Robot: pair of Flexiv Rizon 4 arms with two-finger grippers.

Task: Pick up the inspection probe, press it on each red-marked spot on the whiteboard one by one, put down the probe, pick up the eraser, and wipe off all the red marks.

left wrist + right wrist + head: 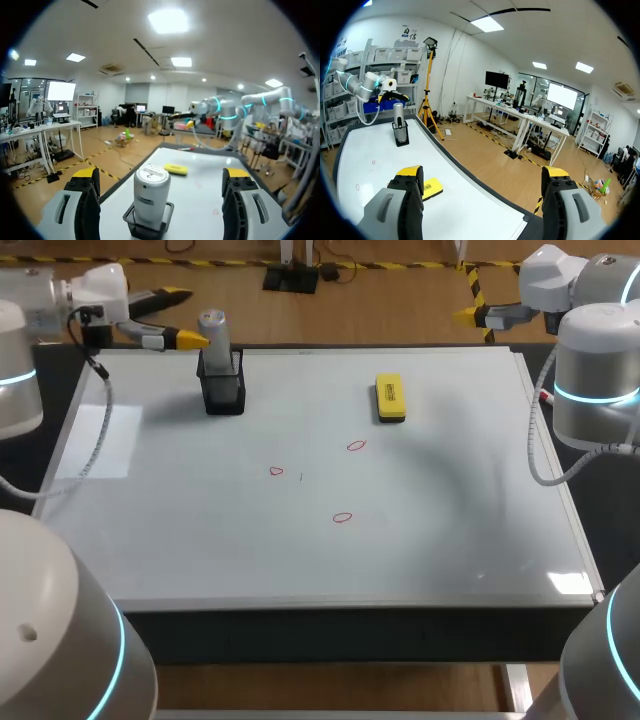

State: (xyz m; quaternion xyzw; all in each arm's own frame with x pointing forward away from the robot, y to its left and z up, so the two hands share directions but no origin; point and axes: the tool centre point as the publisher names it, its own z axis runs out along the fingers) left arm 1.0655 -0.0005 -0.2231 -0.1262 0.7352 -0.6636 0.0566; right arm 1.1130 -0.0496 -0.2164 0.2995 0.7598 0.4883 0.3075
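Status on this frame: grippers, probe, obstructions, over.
Left gripper open, probe just ahead, upright in holder. Right gripper open, empty. Three red marks unwiped; nothing blocking probe.

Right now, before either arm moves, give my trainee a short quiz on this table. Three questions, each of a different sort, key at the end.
1. True or false: the left jaws are shut on the probe.
2. How many red marks are on the whiteboard? A two; B three; C five.
3. Fill in: the probe stands upright in a black ____.
Key: 1 false, they stand open; 2 B; 3 holder.
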